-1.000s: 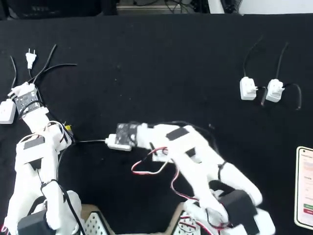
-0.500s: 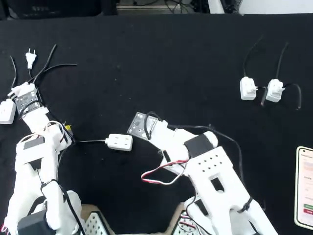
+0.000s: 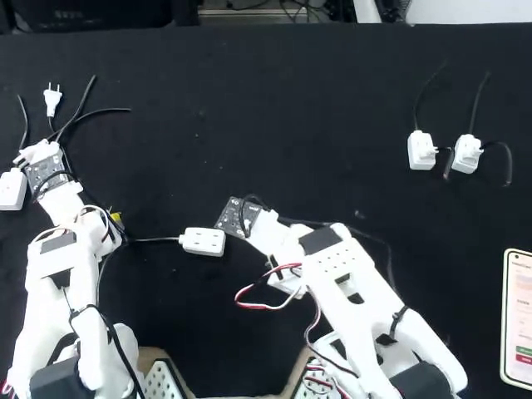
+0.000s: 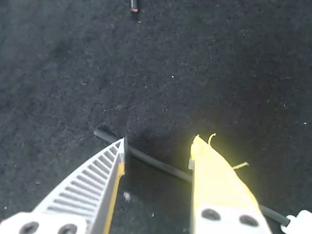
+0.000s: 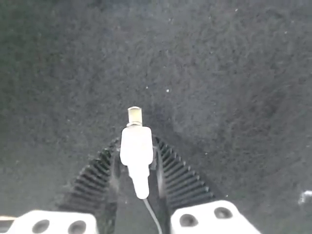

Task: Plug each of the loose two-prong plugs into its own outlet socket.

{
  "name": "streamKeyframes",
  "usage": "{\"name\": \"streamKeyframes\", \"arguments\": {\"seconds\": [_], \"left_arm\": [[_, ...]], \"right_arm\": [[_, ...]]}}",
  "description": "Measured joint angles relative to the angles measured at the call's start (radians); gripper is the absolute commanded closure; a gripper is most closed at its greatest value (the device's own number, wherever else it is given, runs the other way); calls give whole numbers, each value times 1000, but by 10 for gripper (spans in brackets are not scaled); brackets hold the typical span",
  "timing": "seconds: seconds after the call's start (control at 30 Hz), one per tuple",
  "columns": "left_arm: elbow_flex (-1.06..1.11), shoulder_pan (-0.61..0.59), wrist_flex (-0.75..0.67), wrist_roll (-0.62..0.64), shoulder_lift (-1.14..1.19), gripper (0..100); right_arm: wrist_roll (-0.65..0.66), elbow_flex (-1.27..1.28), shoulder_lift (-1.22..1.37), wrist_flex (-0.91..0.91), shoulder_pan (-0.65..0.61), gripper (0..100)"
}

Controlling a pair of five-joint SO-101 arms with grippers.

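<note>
White two-prong plug stays clamped in the right gripper, now backed off the white rectangular outlet socket, so still unplugged; left gripper gapes.

Bare table cloth runs wide across the middle and far side. Obstructions noted: outlet socket with its cord near the front; tangled cables far left; two white plug blocks (cords trailing behind) far right; phone at the right edge.
</note>
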Motion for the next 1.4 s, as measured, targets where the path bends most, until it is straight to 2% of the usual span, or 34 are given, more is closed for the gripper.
{"name": "streamKeyframes", "arguments": {"seconds": [0.1,0.27,0.5,0.77,0.9,1.03,1.2,1.3,1.4], "left_arm": [[0,0,0,0,0,784],[0,0,0,0,0,784],[0,0,0,0,0,784],[0,0,0,0,0,784],[0,0,0,0,0,784],[0,0,0,0,0,784],[0,0,0,0,0,784],[0,0,0,0,0,784],[0,0,29,0,-5,784]], "right_arm": [[0,0,0,0,0,847],[0,3,0,0,0,886],[12,51,0,-6,0,885],[15,110,0,-126,0,892],[9,110,0,-133,0,993],[6,107,0,-133,2,988],[6,14,-9,-29,2,988],[6,-68,-89,72,2,988],[-21,-98,-192,75,-35,988]]}}
